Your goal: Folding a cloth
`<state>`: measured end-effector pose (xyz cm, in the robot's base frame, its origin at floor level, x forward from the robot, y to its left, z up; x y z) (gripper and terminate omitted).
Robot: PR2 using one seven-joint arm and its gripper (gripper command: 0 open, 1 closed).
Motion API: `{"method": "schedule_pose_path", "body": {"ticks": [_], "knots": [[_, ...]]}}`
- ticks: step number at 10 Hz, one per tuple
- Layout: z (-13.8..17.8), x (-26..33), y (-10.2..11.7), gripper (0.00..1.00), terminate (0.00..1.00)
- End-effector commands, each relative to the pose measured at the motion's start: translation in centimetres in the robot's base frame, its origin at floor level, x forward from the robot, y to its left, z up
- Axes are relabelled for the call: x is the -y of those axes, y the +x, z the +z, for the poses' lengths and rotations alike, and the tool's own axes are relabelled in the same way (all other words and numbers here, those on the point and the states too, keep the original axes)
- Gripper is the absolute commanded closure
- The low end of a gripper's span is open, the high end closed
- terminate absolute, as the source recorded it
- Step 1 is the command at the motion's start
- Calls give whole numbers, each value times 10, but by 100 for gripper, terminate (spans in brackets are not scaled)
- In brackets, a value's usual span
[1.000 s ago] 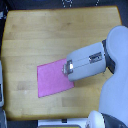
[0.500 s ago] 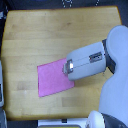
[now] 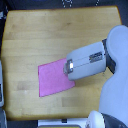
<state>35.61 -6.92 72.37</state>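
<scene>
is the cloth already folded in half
No, the cloth lies flat as a single spread layer on the table, with the arm's end over its right edge in the exterior view.

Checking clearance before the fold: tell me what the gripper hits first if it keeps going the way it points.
The gripper points toward the exterior view's left, over the cloth. It would likely meet the cloth first, then bare table; its height above the cloth is unclear.
</scene>
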Motion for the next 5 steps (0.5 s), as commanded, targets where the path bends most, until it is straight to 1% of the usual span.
{"method": "schedule_pose_path", "body": {"ticks": [1,5], "knots": [[9,4,4,100,0],[19,3,6,100,0]]}}
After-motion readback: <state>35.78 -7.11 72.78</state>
